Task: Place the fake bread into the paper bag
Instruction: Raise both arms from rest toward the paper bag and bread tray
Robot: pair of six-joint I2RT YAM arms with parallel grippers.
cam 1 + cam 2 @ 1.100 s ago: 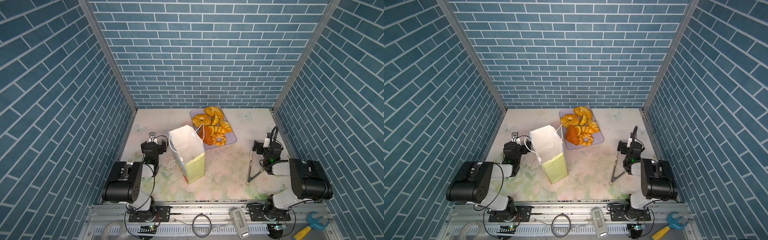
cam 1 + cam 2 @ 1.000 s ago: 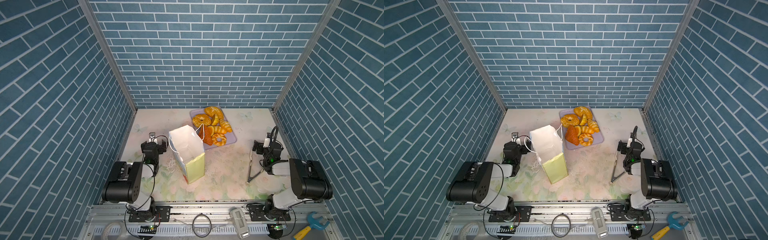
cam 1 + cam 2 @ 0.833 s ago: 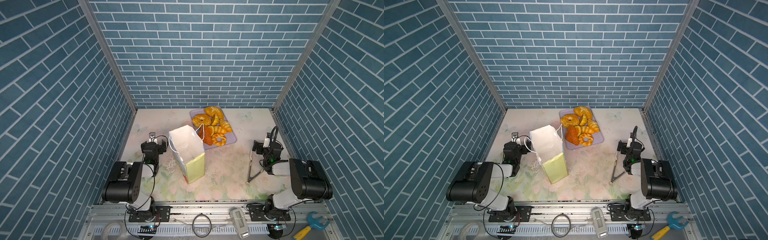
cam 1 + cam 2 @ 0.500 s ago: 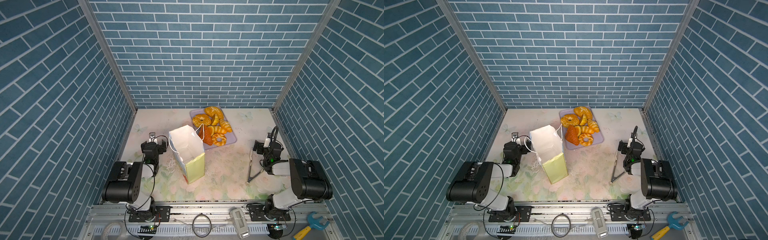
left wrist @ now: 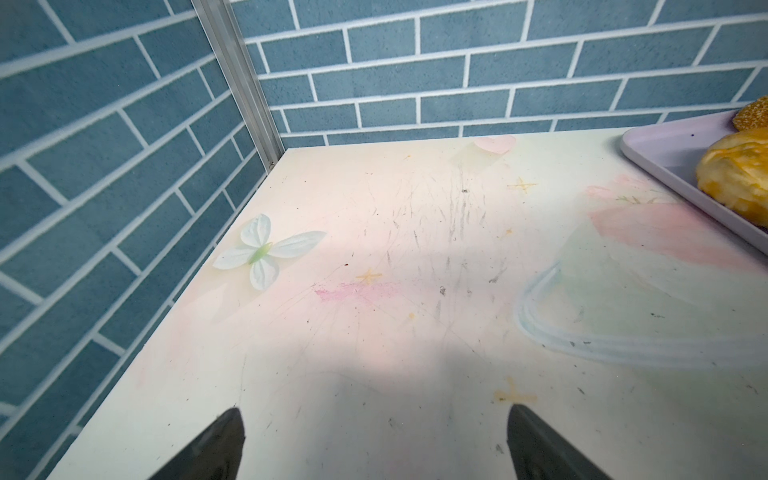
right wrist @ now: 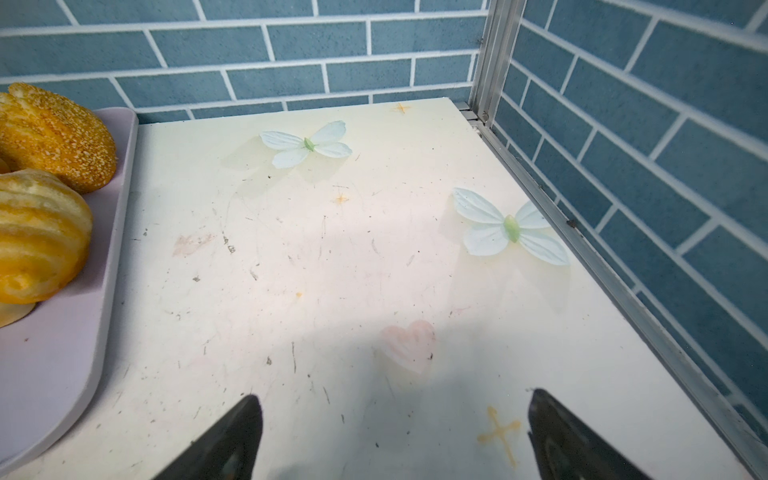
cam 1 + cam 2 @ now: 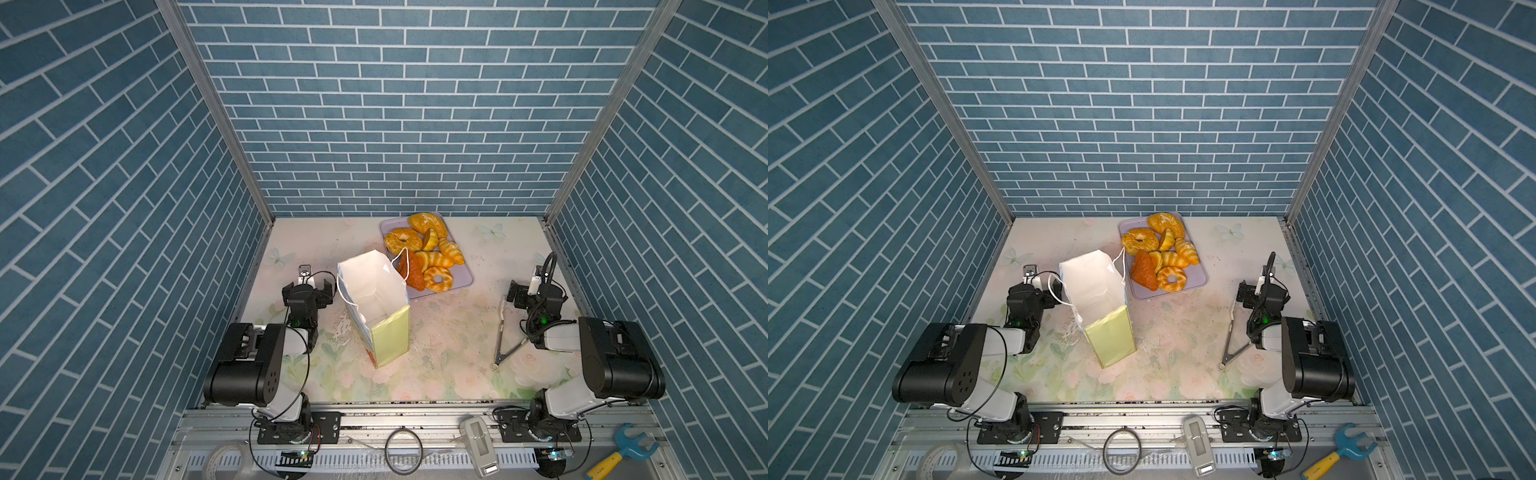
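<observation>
Fake bread (image 7: 424,253): piled on your lavender tray (image 7: 462,279), 10 o'clock from right gripper (image 7: 524,291), well apart.
Paper bag (image 7: 374,291): upright, 3 o'clock just beside your left gripper (image 7: 308,286).
Jaws: both spread wide, empty.

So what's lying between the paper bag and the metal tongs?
Nothing, just bare floral tabletop between the paper bag and the tongs, in both top views.

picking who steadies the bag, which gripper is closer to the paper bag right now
Left. The left gripper sits just beside the paper bag, next to its cord handle; the right gripper is well away on the bag's other side.
</observation>
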